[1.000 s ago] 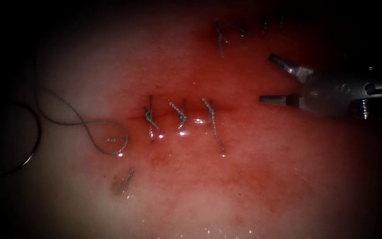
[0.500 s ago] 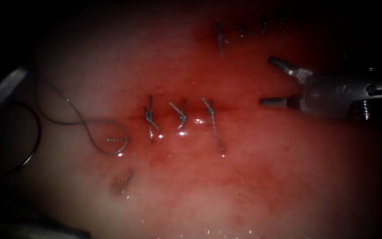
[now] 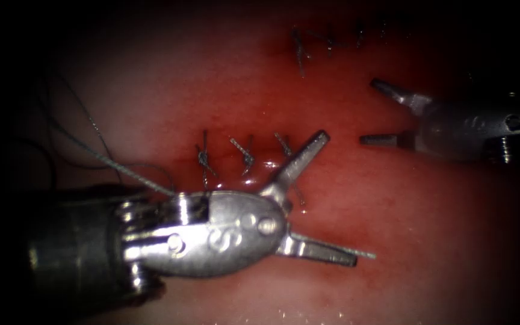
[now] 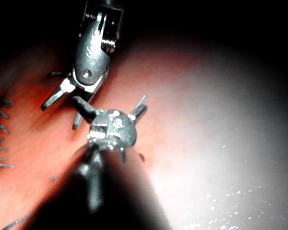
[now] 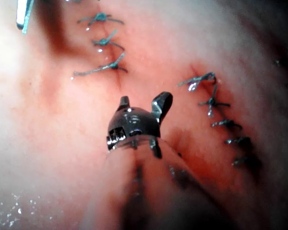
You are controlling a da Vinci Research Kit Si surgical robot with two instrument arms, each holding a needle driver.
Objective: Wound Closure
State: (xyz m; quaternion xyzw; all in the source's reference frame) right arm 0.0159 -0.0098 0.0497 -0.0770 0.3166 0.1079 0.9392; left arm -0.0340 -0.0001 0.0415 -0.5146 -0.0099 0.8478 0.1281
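Endoscope view: left tool (image 3: 320, 195) fingers spread wide, empty, over the stitched cut (image 3: 245, 157) in the tissue (image 3: 392, 241). Right tool (image 3: 375, 114) fingers open, empty, right of the cut. Thread (image 3: 100, 153) trails left of the fingers.

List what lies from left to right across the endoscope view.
Loose thread → left arm's tool, jaws open and empty, over the stitched cut → right arm's tool, jaws open and empty, right of the stitches.
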